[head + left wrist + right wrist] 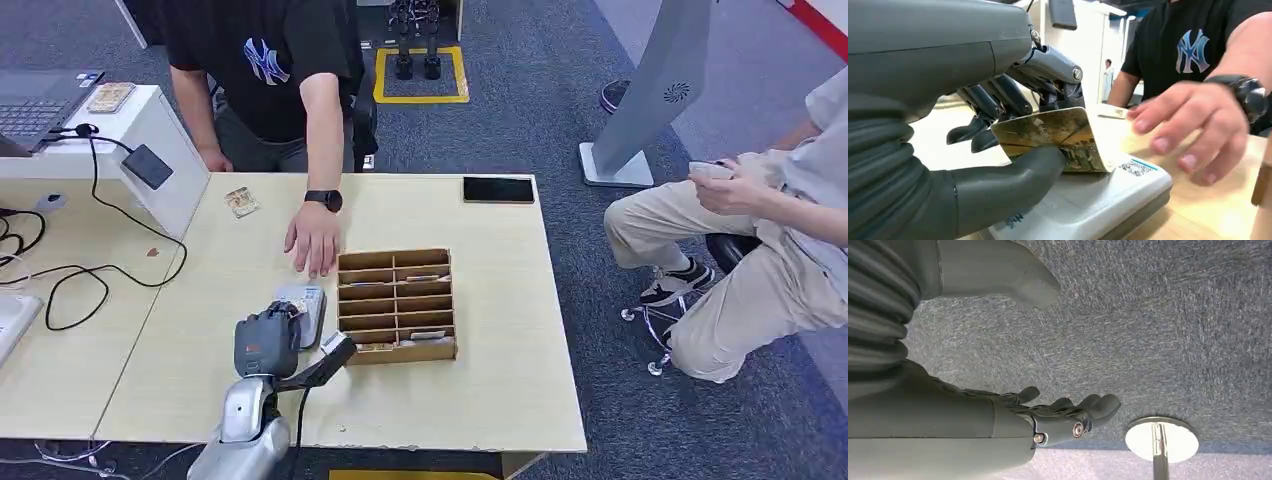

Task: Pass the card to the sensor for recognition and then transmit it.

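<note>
My left hand (267, 342) hovers over the white sensor box (312, 305) on the table, just left of the wooden slot box. In the left wrist view the left hand (998, 150) pinches a gold-brown card (1058, 137) between thumb and fingers, and the card's lower edge bends against the top of the sensor (1088, 200), beside its QR sticker. A person's hand (1188, 125) with a black watch is held above the table just past the sensor. My right hand (1048, 415) hangs above grey carpet, fingers apart and holding nothing.
A wooden slotted organiser (396, 304) with several cards stands right of the sensor. Another card (241, 202) lies near the table's far left, a black phone (498, 189) at the far edge. A second person sits at the right (760, 230). Cables (90, 270) trail on the left table.
</note>
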Controlling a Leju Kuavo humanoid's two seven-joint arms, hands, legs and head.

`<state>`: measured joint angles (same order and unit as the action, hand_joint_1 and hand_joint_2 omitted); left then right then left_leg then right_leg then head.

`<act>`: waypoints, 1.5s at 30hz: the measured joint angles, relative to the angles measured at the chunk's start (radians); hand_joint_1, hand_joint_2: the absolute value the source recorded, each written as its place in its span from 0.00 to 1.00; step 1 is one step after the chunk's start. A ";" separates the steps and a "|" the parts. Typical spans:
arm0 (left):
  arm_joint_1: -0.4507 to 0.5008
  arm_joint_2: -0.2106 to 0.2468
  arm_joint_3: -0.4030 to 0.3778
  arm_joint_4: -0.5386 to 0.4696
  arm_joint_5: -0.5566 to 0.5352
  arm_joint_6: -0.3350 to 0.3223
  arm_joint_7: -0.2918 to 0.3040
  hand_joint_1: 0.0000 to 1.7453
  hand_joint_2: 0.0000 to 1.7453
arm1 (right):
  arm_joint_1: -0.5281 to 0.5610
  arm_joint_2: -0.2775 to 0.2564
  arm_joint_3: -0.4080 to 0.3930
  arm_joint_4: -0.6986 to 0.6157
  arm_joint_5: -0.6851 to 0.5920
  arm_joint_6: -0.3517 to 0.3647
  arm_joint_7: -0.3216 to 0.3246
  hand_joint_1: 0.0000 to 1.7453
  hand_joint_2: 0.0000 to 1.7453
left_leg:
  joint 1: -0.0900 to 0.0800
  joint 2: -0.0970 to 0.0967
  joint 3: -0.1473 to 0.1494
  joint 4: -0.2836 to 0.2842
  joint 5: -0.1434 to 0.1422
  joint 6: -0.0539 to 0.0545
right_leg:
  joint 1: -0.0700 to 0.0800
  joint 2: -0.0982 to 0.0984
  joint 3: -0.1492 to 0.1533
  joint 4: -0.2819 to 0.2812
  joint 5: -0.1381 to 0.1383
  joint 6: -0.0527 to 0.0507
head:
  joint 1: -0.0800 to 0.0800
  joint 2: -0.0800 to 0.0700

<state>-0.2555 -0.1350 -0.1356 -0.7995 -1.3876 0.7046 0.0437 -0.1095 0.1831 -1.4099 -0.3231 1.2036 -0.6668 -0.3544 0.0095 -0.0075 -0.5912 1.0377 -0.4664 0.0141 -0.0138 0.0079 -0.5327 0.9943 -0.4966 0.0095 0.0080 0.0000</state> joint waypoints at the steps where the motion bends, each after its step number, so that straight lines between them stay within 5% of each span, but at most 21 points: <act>1: 0.005 -0.010 0.024 -0.013 0.042 0.001 -0.045 1.00 1.00 | 0.000 0.000 0.002 0.000 0.000 0.000 0.005 0.00 1.00 | 0.000 0.000 0.000 0.000 0.000 0.000 | 0.000 0.000 0.000 0.000 0.000 0.000 | 0.000 0.000; 5: 0.004 -0.096 0.184 -0.063 0.315 0.002 -0.340 1.00 1.00 | 0.002 0.001 0.003 -0.010 0.006 0.000 0.020 0.00 1.00 | 0.000 -0.001 -0.001 0.000 0.000 0.000 | 0.000 -0.001 -0.001 0.000 0.000 0.000 | 0.000 0.000; 8: -0.012 -0.148 0.247 -0.115 0.482 0.002 -0.431 1.00 1.00 | 0.002 0.007 0.003 -0.022 0.012 0.000 0.028 0.00 1.00 | 0.000 -0.001 -0.002 0.000 0.000 0.000 | 0.000 -0.001 -0.001 0.000 0.000 0.000 | 0.000 0.000; 14: -0.017 -0.167 0.177 -0.279 0.708 -0.003 -0.355 1.00 1.00 | 0.006 0.020 0.003 -0.042 0.021 0.000 0.035 0.00 1.00 | 0.000 -0.002 -0.003 0.001 0.000 0.000 | 0.000 -0.001 -0.003 0.000 0.000 0.000 | 0.000 0.000; 23: -0.073 -0.112 0.020 -0.414 0.788 -0.003 -0.294 1.00 1.00 | 0.007 0.026 0.005 -0.052 0.037 0.000 0.035 0.00 1.00 | 0.000 -0.002 -0.005 0.001 0.000 -0.001 | 0.000 -0.001 -0.005 0.000 0.000 0.000 | 0.000 0.000; 45: -0.324 -0.054 -0.028 -0.322 0.866 -0.004 -0.199 1.00 1.00 | 0.004 0.026 0.048 -0.051 0.074 0.000 0.042 0.00 1.00 | 0.000 -0.002 -0.008 0.001 0.001 -0.001 | 0.000 0.000 -0.008 0.000 0.000 0.000 | 0.000 0.000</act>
<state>-0.5793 -0.1888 -0.1633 -1.1216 -0.5215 0.7004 -0.1556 -0.1058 0.2087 -1.3615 -0.3738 1.2772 -0.6668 -0.3120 0.0097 -0.0093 -0.5990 1.0385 -0.4657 0.0132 -0.0136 0.0078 -0.5404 0.9944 -0.4962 0.0097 0.0084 0.0000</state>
